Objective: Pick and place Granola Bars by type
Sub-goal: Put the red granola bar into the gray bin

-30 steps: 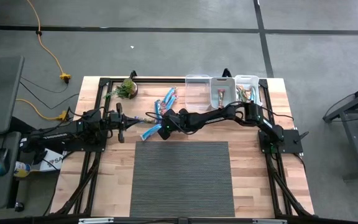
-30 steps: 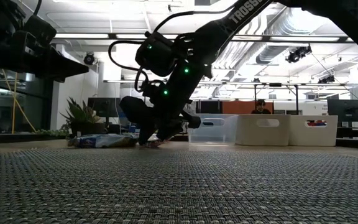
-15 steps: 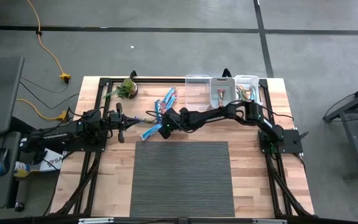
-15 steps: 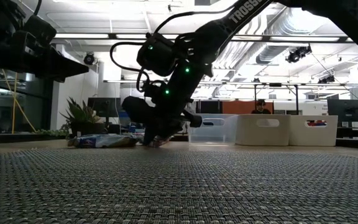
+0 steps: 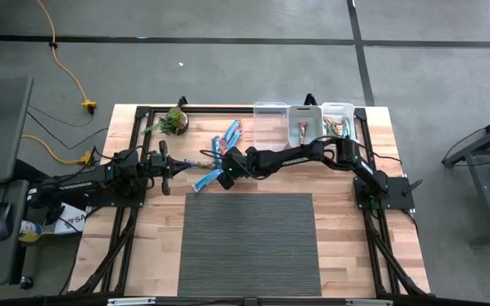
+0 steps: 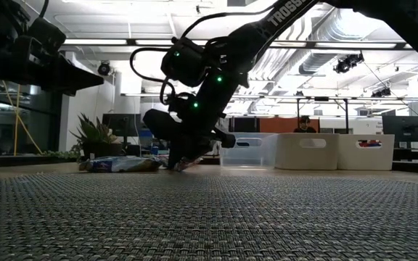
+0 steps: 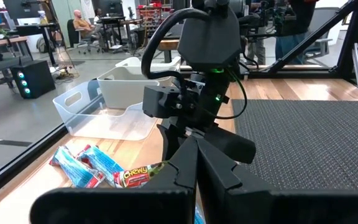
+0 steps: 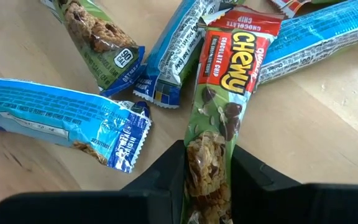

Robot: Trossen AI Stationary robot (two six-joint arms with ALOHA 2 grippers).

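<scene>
Several wrapped granola bars lie in a loose pile [image 5: 215, 157] on the wood left of the bins. The right wrist view shows bright blue ones [image 8: 55, 118], a yellow-green cookie bar [image 8: 89, 31] and a yellow-green "Chewy" bar [image 8: 225, 81]. My right gripper [image 5: 225, 174] reaches from the table's right over the pile and is shut on the Chewy bar. My left gripper [image 5: 165, 166] waits shut, just left of the pile, pointing at it [image 7: 196, 146]. My right gripper [image 8: 207, 155] pinches the Chewy bar by its plain end [image 8: 209, 146], opposite the printed name, one finger [image 8: 169, 165] on each long edge. The fingers come slanting down from above and lie along the bar. The printed end [image 8: 241, 31] lies over neighbouring blue bars.
Along the far edge stand a clear bin [image 5: 270, 123] and two white bins [image 5: 304, 126] [image 5: 340, 123] holding a few bars. A potted plant [image 5: 174, 120] is at the far left. A dark woven mat [image 5: 249, 242] covers the near middle.
My right gripper, having closed on the bar at the pile, has risen slightly and shifted a little toward the table's right; the bar's held end has come up with it.
</scene>
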